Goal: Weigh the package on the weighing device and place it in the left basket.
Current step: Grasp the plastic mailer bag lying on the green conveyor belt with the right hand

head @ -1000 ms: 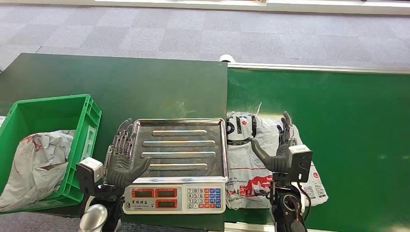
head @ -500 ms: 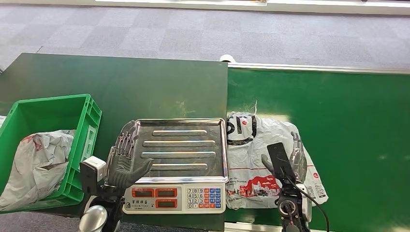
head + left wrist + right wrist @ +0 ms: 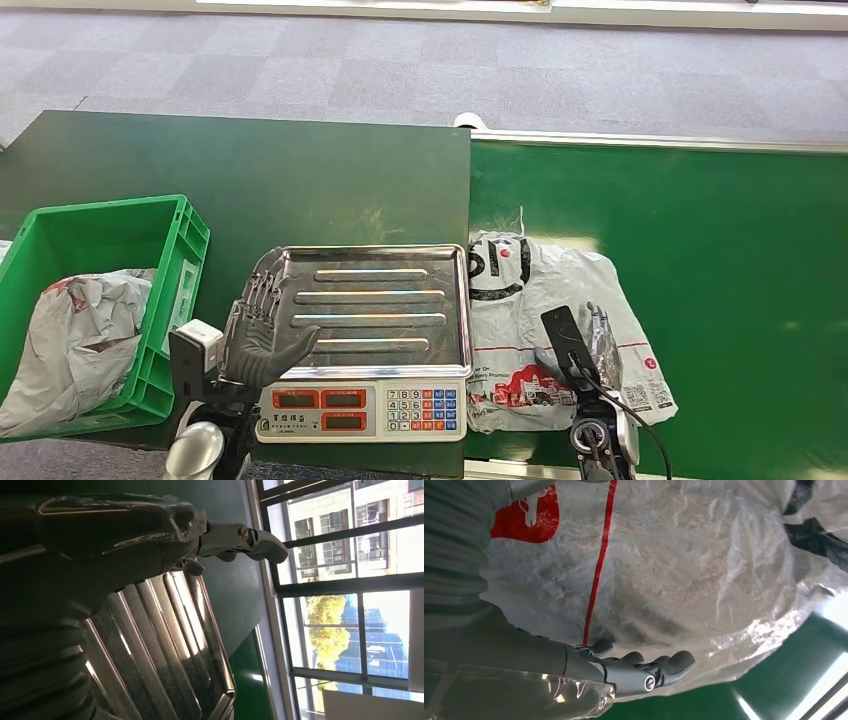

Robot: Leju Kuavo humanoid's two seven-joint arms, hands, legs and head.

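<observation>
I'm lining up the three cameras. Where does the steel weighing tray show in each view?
Head view: the steel weighing tray sits centre, on the scale, with the left hand at its left edge.
Left wrist view: its ribbed surface fills the lower middle, under the hand's fingers.
Right wrist view: not in it.
Shared landmark: the left hand.

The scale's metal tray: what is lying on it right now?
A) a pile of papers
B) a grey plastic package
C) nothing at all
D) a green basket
C: the scale's metal tray is bare, with only its ribs and reflections showing, while the grey package lies beside it on the green belt, under the right hand.
</observation>
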